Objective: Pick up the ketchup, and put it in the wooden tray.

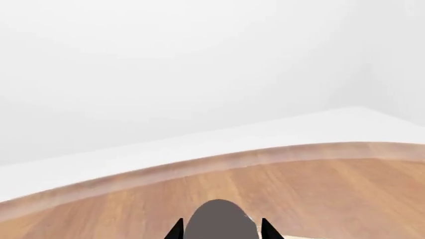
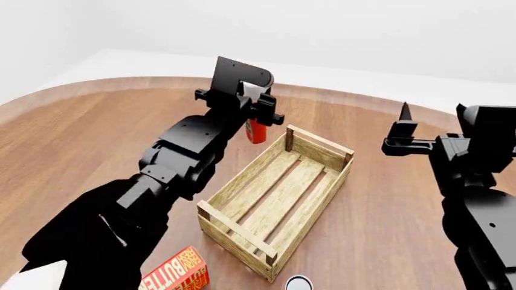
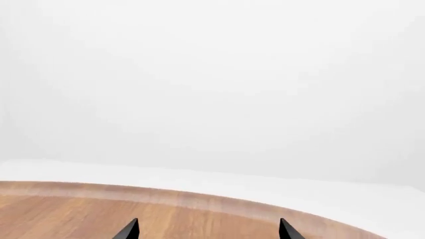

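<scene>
Ketchup (image 2: 256,129) hangs clenched in the left gripper (image 2: 255,115), just outside the tray's (image 2: 211,202) far corner; releasing here risks missing it; right gripper (image 2: 403,130) spread empty.

Both arms (image 2: 173,163) are glossy black and chunky; each gripper (image 2: 403,118) ends in pointed black fingers.

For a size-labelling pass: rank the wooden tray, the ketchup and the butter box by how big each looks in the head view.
1. The wooden tray, easily the largest.
2. The butter box, though the frame edge and the left arm cut it off.
3. The ketchup, mostly hidden by the left end effector and farther away, so ranks 2 and 3 are unsure.
</scene>
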Tool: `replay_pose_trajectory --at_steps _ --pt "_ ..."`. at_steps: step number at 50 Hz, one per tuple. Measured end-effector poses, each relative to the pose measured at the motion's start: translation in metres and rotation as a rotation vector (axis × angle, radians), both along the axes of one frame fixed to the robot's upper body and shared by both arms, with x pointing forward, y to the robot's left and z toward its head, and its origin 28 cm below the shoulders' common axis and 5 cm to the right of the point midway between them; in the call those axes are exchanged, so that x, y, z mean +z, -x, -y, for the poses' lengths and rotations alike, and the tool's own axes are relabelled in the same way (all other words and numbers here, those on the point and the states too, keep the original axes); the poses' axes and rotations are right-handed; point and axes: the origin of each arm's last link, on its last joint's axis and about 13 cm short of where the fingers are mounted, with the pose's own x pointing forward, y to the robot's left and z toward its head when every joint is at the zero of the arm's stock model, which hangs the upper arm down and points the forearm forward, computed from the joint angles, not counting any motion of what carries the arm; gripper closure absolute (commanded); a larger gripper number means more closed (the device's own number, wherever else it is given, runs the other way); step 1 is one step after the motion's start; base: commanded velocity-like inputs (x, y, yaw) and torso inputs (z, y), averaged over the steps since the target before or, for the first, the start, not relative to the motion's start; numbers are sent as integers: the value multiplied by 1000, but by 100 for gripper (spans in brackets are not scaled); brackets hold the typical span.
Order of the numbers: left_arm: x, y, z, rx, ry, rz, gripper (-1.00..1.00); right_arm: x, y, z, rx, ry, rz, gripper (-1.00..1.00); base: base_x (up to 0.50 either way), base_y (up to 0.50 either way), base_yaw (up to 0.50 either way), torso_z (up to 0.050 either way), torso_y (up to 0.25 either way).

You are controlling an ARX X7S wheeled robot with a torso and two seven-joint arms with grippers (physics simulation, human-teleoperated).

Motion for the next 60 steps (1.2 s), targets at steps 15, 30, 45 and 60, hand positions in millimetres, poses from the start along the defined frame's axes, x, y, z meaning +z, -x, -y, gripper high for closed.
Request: replay_pose_trajectory --at_steps 15,30,45,60 --pt "0 4 14 -11 -9 2 100 -4 17 13 -47 -16 -1 -100 0 0 0 0 -71" --pt "-3 9 22 -17 -20 -7 100 -6 39 26 -82 -25 -3 -100 0 0 0 0 -125" --pt "-2 11 28 -20 -16 -2 100 -6 43 37 -100 -27 -4 -100 -1 0 0 0 -130" --pt "0 12 30 -20 -8 6 100 -7 36 45 -112 -27 -5 -100 0 0 0 0 -130"
